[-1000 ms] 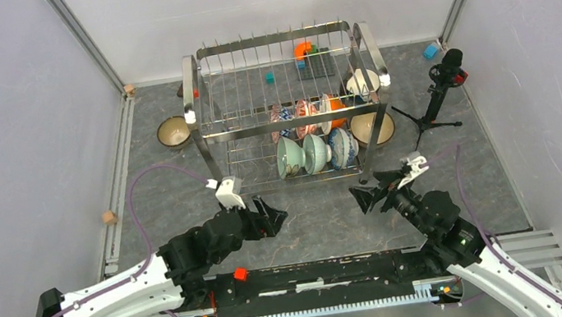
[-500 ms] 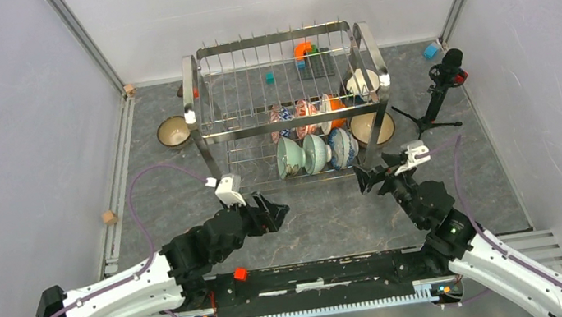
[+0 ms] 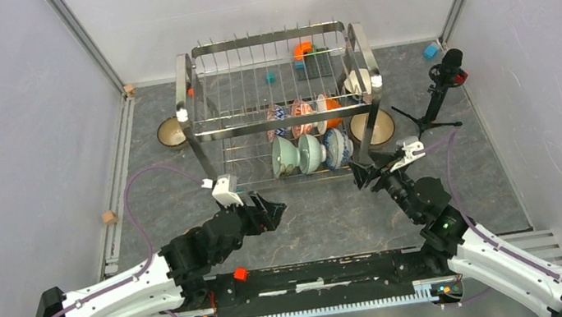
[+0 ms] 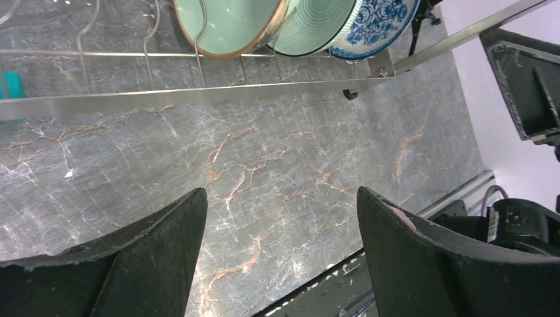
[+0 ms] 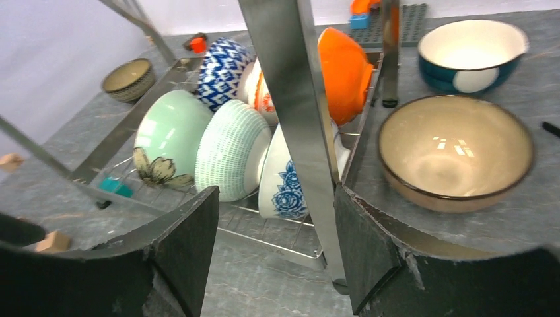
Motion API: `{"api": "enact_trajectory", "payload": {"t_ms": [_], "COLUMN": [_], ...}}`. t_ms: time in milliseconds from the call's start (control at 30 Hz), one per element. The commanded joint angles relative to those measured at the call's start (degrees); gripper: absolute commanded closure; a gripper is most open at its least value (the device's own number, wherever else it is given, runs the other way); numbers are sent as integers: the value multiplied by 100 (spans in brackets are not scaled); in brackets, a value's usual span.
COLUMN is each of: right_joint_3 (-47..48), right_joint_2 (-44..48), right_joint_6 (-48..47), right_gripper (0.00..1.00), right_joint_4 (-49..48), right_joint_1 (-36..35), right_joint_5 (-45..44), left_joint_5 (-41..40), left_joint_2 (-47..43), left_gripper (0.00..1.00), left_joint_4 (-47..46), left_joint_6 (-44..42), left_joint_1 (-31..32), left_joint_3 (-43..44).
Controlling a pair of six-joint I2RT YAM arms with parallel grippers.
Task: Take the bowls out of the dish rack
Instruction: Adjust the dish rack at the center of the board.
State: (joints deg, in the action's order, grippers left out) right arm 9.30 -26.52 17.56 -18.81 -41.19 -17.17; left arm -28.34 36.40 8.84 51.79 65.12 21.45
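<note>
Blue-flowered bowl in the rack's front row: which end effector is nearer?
Right. The right end effector is beside the bowl, at the rack's corner leg; the left end effector hangs farther off, in front of the rack.

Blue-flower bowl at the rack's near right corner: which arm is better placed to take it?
Right, probably. The right gripper, open, faces that bowl, a rack post between; the left gripper points at table further left.

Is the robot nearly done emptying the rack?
Not yet. Three bowls are out on the table: a brown bowl left of the rack, a tan bowl and a teal bowl on its right. Nothing is in hand: left gripper and right gripper are open, empty, the right at the rack's front corner. Six bowls are left inside, green bowl to orange bowl.
</note>
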Motion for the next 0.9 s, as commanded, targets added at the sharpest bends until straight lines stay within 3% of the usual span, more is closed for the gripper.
{"api": "enact_trajectory", "payload": {"t_ms": [0,267,433,700,867], "right_joint_3": [-196,-394,-258,-255,-591], "right_joint_2": [-187,-466,-373,949,1502], "right_joint_6": [770,1026,816,375,399], "right_gripper": [33,35,29,20,20], "right_joint_4": [-866,-1207,-742,852,1111], "right_joint_1": [-113,-209,-231,-230,-231], "right_joint_5": [1308,1703,1848,1253,1211], "left_joint_5": [-270,-585,-950,-1459,-1105], "left_joint_2": [137,249,490,1200,1830], "left_gripper": [11,11,11,11,14], "left_joint_4": [-185,-432,-814,-720,-851], "left_joint_6": [60,7,-371,-2338,-2937], "left_joint_1": [19,26,19,4,-231], "left_joint_3": [164,141,209,967,1321]}}
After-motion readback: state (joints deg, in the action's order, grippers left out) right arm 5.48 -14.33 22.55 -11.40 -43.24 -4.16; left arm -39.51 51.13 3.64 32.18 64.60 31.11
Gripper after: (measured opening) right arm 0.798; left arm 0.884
